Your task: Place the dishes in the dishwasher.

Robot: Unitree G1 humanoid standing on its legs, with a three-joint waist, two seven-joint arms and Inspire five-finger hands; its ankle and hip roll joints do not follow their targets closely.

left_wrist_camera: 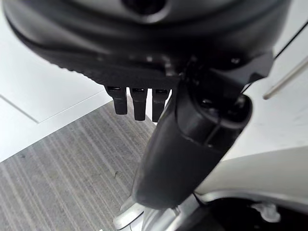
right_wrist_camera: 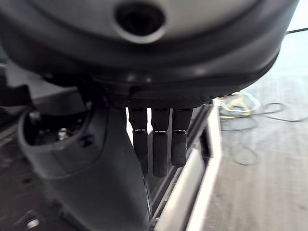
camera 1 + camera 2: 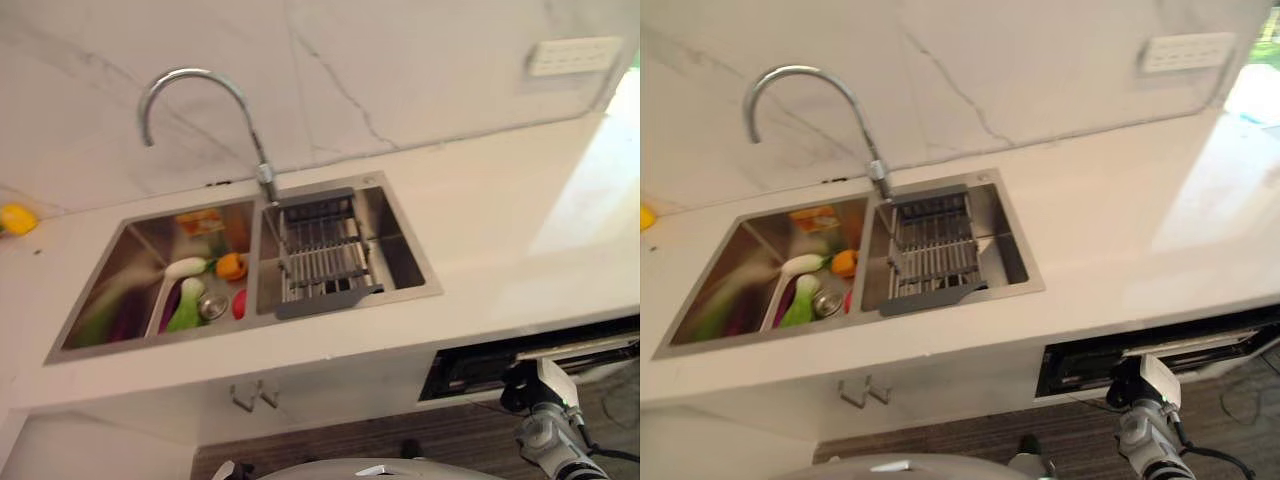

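Note:
Several coloured vegetables lie in the sink's left basin (image 3: 120,280): a white piece (image 3: 185,266), an orange one (image 3: 231,265), a green one (image 3: 187,305) and a red one (image 3: 239,303). The dishwasher (image 3: 530,358) sits under the counter at the lower right, its door cracked open at the top. My right hand (image 2: 159,144) hangs in front of that door's top edge, fingers nearly closed and holding nothing. Low beside the white cabinet front, my left hand (image 1: 137,103) hangs over the striped floor, fingers straight and empty.
A wire dish rack (image 3: 320,255) fills the right basin under a tall curved faucet (image 3: 200,90). A yellow object (image 3: 17,218) lies on the counter at the far left. Cabinet handles (image 3: 250,397) stick out below the sink. White counter (image 3: 500,220) stretches right.

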